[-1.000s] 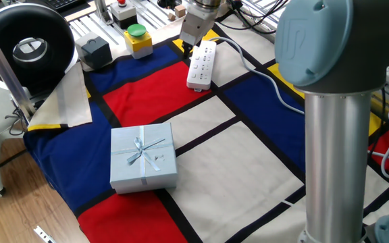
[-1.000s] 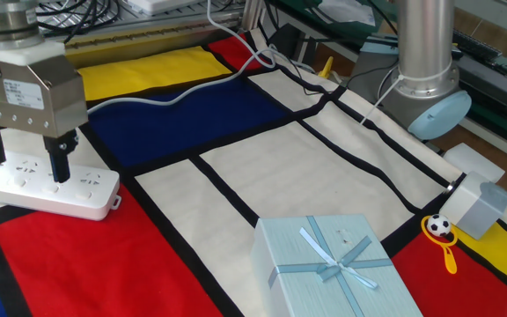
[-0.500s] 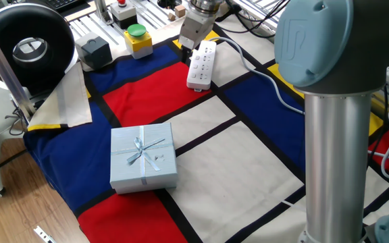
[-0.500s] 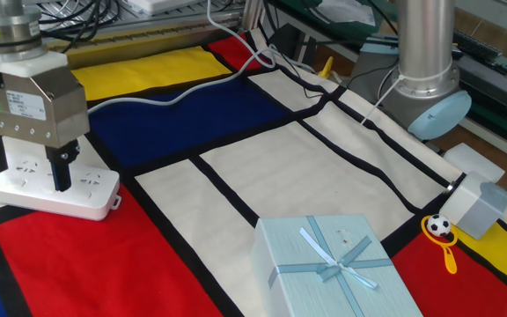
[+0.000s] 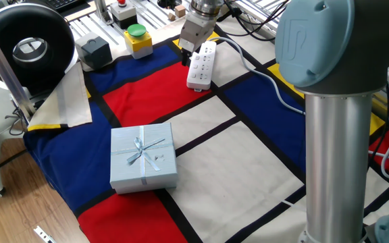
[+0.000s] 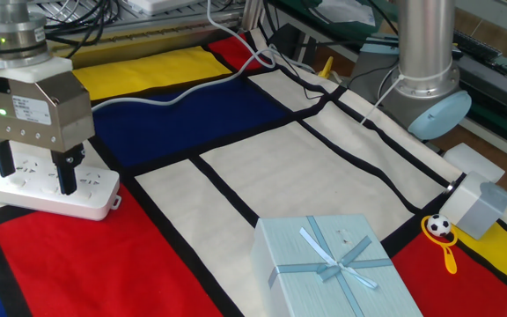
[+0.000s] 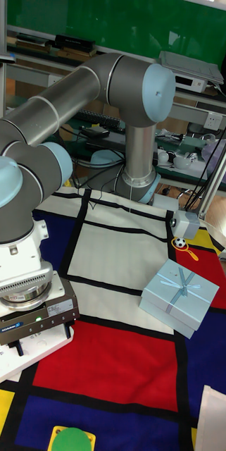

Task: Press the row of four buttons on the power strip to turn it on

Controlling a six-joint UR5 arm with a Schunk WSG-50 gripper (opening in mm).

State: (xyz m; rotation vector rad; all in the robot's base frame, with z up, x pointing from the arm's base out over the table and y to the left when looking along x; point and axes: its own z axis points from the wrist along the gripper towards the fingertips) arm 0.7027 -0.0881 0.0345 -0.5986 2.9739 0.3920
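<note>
Left to right in one fixed view: a black round device (image 5: 27, 46) at the upper left; a yellow box with a green button (image 5: 138, 38) at upper centre-left; a pale blue gift box (image 5: 142, 156) at centre-left; the gripper (image 5: 186, 58) at the top centre, standing over the upper end of the power strip (image 5: 202, 67); and the arm's grey column filling the right. The power strip lies on the red and white panels of the checked cloth (image 5: 248, 155), its long axis running from the top of the frame downward, its white cable (image 5: 262, 74) trailing to the right. In the other fixed view, at the far left, the gripper (image 6: 33, 174) shows two dark fingers (image 6: 66, 173) spread apart with a plain gap between them, gripping nothing, their tips low over the strip's upper face. The power strip (image 6: 91, 189) extends left to right beneath them, so its long axis passes under both fingers. The four buttons cannot be made out in any view; which long edge carries them cannot be told. Judged from this, pressing calls for travel along the strip's length.
</note>
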